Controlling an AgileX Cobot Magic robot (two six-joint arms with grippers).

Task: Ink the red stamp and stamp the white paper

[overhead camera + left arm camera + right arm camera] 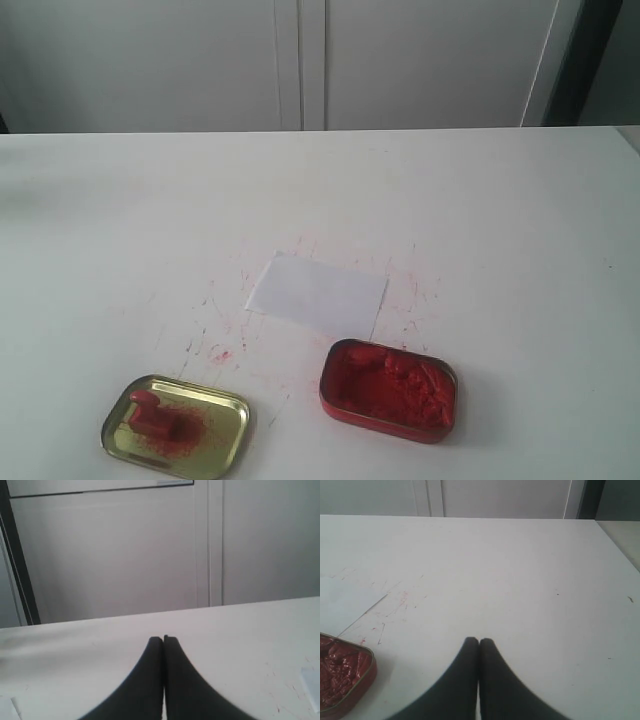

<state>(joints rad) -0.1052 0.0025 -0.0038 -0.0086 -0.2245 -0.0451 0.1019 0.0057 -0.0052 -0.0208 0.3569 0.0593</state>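
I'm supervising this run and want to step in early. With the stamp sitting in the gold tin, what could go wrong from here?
The red stamp seems to lie tipped in the shallow gold tin; a pinch might slide the tin or catch its rim.
Both the left hand and right hand are shut and must open first.
The thin white paper lies close to the red tin, apparently untaped; sticky ink might lift it.

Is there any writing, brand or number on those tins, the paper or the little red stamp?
No text can be read.
The white paper is blank.
The red tin and the gold tin show no label or brand.
The red stamp sits in the gold tin; its printing face cannot be seen.
The red marks on the table are ink specks, not letters.
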